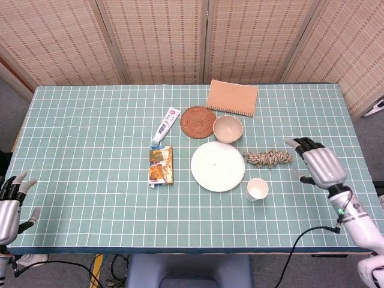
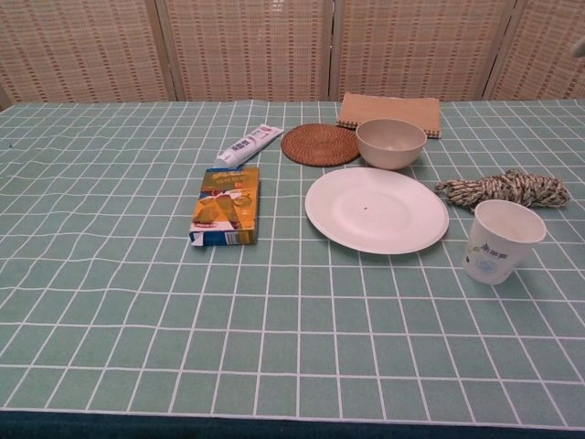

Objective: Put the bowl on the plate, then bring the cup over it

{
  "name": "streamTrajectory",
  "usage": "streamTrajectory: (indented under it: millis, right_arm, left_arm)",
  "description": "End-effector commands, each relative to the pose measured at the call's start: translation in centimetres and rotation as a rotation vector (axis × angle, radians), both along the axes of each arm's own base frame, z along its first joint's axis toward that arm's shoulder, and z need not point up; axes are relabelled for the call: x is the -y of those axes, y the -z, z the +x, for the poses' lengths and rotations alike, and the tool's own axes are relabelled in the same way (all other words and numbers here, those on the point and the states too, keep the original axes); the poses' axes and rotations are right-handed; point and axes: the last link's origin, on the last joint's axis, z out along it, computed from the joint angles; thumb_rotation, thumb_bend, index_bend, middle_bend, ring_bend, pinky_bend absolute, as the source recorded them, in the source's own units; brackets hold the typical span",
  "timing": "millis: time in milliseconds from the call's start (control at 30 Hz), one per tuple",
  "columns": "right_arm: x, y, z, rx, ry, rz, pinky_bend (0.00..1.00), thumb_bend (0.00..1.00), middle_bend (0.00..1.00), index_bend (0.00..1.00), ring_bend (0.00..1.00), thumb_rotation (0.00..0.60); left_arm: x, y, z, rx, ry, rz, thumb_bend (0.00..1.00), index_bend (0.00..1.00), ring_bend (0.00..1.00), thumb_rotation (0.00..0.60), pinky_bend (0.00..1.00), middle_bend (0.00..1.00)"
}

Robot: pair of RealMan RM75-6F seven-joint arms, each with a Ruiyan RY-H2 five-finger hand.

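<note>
A beige bowl (image 1: 228, 128) (image 2: 390, 143) stands upright on the green checked cloth, just behind the white plate (image 1: 217, 166) (image 2: 377, 209). The plate is bare. A white paper cup (image 1: 257, 189) (image 2: 500, 240) stands at the plate's front right. In the head view my right hand (image 1: 320, 164) is open above the table, to the right of the cup and the rope, holding nothing. My left hand (image 1: 10, 202) hangs open off the table's front left corner. The chest view shows at most a sliver of the right hand at its top right edge.
A round woven coaster (image 1: 197, 122) lies left of the bowl, and a brown notebook (image 1: 233, 97) lies behind it. A toothpaste tube (image 1: 166, 124) and a yellow carton (image 1: 160, 165) lie left of the plate. A coil of rope (image 1: 269, 158) sits between the cup and my right hand.
</note>
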Motion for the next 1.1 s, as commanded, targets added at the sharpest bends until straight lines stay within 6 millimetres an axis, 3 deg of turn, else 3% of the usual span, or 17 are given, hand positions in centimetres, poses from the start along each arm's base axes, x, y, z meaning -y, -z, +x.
streamTrajectory:
  millis: [33,400,1100]
  right_arm:
    - [3.8,1.4,1.4,0.005,0.001,0.031,0.30,0.31,0.20,0.15,0.15,0.600]
    - [10.5,6.5,5.0,-0.075,-0.002,0.122,0.30,0.26,0.20,0.19,0.15,0.600]
    - [15.2,13.8,8.1,-0.201,0.009,0.170,0.30,0.24,0.20,0.28,0.15,0.600]
  left_arm:
    - [0.1,-0.1,-0.1,-0.001,-0.004,0.002,0.33,0.19,0.09,0.600,0.00,0.01]
    - [0.4,-0.5,-0.3,0.001,-0.009,0.019,0.33,0.19,0.09,0.600,0.00,0.01]
    - [1.0,-1.1,-0.9,0.009,-0.025,0.036,0.33,0.19,0.09,0.600,0.00,0.01]
